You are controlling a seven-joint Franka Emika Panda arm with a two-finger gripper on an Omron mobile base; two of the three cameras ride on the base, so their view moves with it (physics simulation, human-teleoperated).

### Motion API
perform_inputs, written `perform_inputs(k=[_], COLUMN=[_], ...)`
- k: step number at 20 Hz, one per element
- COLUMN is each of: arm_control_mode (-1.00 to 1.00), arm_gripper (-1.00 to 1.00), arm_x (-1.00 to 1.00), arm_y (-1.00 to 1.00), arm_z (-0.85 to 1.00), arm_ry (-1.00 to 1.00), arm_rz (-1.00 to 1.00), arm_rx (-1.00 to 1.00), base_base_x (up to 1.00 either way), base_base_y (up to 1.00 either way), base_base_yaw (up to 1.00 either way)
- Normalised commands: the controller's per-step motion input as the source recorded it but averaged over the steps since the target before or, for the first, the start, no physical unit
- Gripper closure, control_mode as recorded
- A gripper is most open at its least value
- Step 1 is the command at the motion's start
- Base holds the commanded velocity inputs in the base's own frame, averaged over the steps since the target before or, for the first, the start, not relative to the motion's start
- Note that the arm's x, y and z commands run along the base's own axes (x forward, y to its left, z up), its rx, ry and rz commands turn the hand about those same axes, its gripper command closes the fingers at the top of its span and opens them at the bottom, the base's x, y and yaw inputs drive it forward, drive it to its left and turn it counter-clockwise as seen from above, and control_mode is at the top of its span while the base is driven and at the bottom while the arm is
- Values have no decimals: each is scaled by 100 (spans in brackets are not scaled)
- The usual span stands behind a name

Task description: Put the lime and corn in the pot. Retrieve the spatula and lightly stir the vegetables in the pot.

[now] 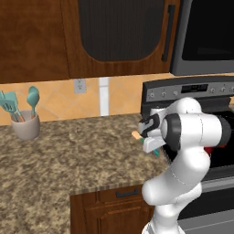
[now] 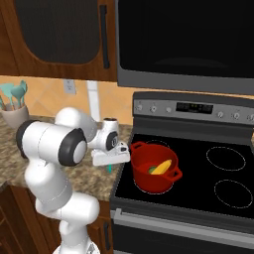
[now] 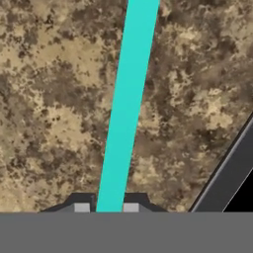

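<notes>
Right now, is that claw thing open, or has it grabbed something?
End effector: closed on the teal handle of the spatula, which lies on the counter beside the stove.

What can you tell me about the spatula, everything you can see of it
The spatula has a long, flat, plain teal handle, smooth like plastic, running from between the fingertips of the gripper across the speckled granite counter. The gripper is shut on the handle. In the left base view its small cream-tan blade pokes out to the left of the hand, just above the counter, near the stove's edge; a short teal end shows below the hand. Whether it is lifted off the counter I cannot tell.
</notes>
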Motion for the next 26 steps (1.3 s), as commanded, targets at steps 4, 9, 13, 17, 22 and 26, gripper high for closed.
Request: perform_inputs(k=[4, 9, 13, 17, 22, 26], arm_control_mode=[-100, -100, -100, -100, -100, -100], arm_gripper=[100, 100, 100, 100, 100, 100], arm_x=[-22, -48, -54, -44, -19, -44], arm_y=[-18, -27, -17, -12, -5, -16], arm_z=[-89, -94, -91, -39, -47, -67], arm_ry=[6, -4, -22, -21, -1, -3], arm_rz=[0, -1, -5, -9, -6, -8], arm_rx=[0, 0, 0, 0, 0, -1], base_base_x=[0, 0, 0, 0, 0, 0], base_base_y=[0, 0, 0, 0, 0, 0], base_base_yaw=[0, 0, 0, 0, 0, 0])
